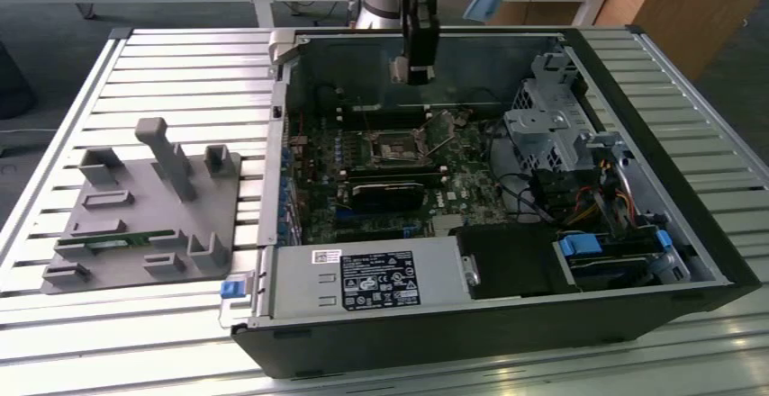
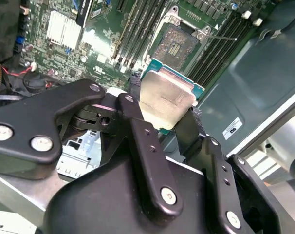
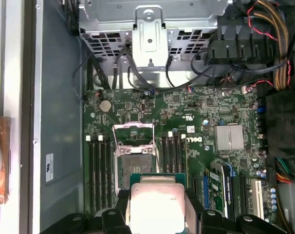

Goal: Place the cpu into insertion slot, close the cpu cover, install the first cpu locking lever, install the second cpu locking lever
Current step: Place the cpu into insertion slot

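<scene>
arm [image 1: 420, 31] vert., jaws tight on cpu [image 2: 167, 100]

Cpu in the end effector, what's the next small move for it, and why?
Probably ease the cpu down and sideways toward the socket. The end effector grips it above the board, offset from the socket in both wrist views. The socket is empty, and its cover stands flipped open, so nothing looks in the way.

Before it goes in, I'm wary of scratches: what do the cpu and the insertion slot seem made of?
The cpu: matte silver-grey metal top, judging by its soft sheen, over a green board edge. The insertion slot: dark, probably plastic centre with a shiny bare-metal rim.
</scene>
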### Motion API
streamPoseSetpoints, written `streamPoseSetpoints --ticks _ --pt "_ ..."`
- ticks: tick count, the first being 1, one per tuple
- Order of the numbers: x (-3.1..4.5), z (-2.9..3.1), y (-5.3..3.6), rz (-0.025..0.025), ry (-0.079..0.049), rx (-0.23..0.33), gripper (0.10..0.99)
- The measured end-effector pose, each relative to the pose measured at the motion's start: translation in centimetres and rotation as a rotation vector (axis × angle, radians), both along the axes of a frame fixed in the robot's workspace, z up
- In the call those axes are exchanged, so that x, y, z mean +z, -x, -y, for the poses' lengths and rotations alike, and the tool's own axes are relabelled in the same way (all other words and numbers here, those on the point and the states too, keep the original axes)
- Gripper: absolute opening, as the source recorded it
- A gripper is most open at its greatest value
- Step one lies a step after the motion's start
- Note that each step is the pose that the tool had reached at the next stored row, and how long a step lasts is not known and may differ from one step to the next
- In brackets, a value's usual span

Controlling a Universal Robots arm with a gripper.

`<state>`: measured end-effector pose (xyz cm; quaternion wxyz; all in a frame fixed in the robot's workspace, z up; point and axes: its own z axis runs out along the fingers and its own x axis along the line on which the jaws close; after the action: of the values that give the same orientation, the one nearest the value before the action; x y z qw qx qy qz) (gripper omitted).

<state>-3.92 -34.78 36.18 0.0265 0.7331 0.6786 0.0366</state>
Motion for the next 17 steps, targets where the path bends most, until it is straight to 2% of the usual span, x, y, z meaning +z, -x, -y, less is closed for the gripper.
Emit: streamPoseSetpoints --ticks 13,17 --pt "-0.13 0.0 0.0 0.0 0.0 -0.138 0.533" --pt "-0.15 0.0 0.03 -0.0001 0.0 -0.12 0.533"
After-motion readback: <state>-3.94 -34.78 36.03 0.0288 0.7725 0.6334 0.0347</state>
